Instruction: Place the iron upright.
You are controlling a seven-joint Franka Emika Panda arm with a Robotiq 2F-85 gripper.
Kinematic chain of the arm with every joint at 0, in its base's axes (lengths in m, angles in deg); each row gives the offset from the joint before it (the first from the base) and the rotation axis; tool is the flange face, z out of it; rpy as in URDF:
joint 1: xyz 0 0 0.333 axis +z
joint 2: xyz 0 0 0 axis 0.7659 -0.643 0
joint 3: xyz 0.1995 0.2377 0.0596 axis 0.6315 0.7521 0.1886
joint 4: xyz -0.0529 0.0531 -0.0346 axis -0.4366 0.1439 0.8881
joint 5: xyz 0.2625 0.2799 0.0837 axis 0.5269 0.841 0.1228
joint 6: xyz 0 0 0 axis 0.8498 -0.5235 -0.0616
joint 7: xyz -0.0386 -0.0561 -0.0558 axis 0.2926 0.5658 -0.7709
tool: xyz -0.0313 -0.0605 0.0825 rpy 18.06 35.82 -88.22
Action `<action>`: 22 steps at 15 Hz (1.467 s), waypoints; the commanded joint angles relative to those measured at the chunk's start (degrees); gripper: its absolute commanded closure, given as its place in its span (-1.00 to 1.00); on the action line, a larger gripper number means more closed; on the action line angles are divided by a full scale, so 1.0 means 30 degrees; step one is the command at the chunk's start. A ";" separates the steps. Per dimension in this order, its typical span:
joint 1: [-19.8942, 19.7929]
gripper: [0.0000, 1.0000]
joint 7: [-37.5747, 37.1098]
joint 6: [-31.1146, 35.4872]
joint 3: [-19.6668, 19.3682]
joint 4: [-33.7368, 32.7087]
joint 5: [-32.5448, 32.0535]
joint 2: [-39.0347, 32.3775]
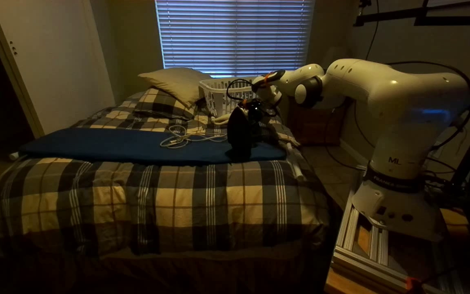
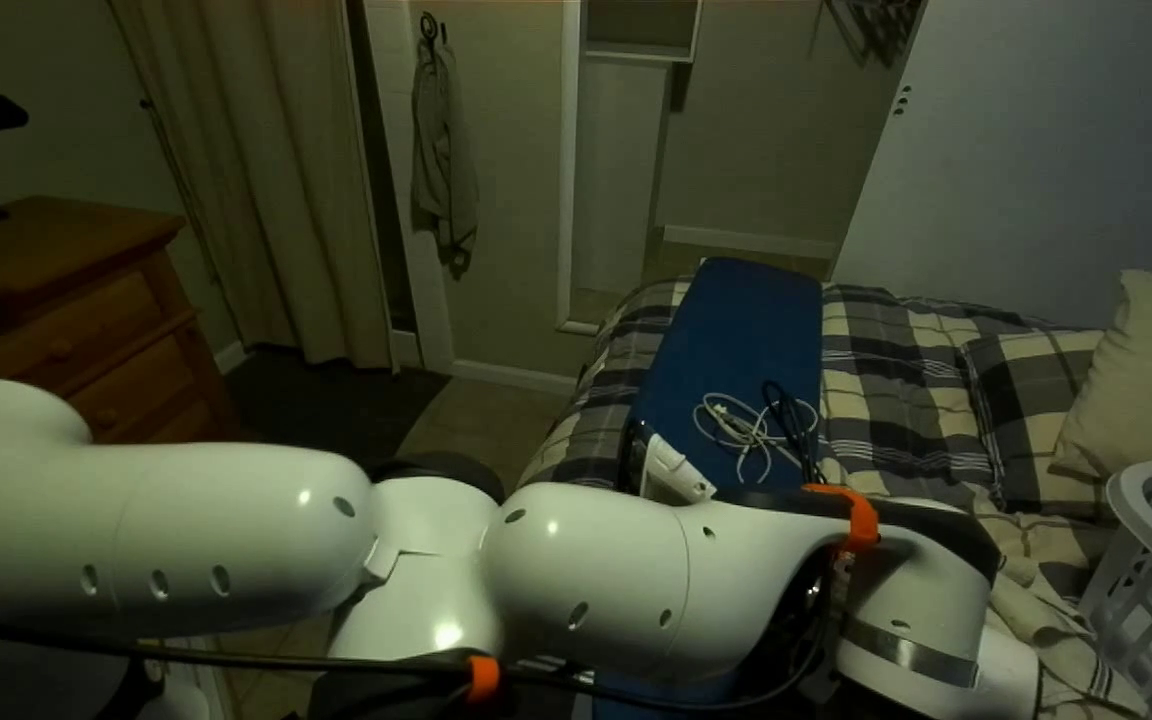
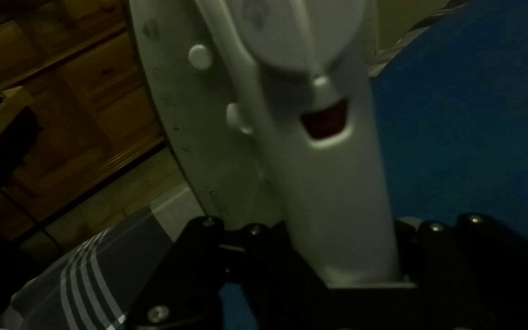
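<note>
- Left: blue board (image 1: pixel 96 143) lying across the plaid bed (image 1: pixel 182 204). Bedding probably gives under load, so a slow, straight lowering should suit this set-down, no sideways push.
- Left of middle: pale cord (image 1: pixel 174 141), looped loosely on the board. Worth leaving slack; a snag could tug at the wrong instant.
- Right part of the board, towards its near edge: the iron (image 1: pixel 239 134). Step in hand looks like seating its heel; aim for the whole heel flat, weight well in from that edge. Narrow nose points up, broad end down; long axis close to vertical. Sole seems turned to the near side, too dark to be sure. Can't tell whether the heel bears fully.
- Just right, at the iron's upper part: gripper (image 3: pixel 353 256), clasping the pale handle (image 3: pixel 342 197) from both sides. Best to check the stand before loosening, then part evenly and back off without brushing the handle.
</note>
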 commanded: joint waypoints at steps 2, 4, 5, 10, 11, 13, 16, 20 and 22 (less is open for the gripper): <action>0.0006 0.96 -0.0237 0.0991 -0.0472 -0.0007 -0.0739 -0.0059; 0.0044 0.96 -0.0092 0.0809 -0.0499 -0.0027 -0.0843 -0.0067; 0.0046 0.96 0.0031 0.0715 -0.0515 -0.0033 -0.0907 -0.0077; -0.0004 0.31 0.0675 0.0414 -0.0621 -0.0226 -0.1267 -0.0194; -0.0007 0.21 0.0574 0.0308 -0.0674 -0.0472 -0.1452 -0.0322; -0.0013 -0.05 0.0455 0.0035 -0.0703 -0.0884 -0.1615 -0.0529; 0.0009 -0.43 0.0453 -0.0354 -0.0660 -0.1239 -0.1968 -0.0637; 0.0089 -0.98 0.0846 -0.0243 -0.0651 -0.1769 -0.2767 -0.0620; 0.0142 -1.00 0.1115 0.0052 -0.0623 -0.1978 -0.3403 -0.0588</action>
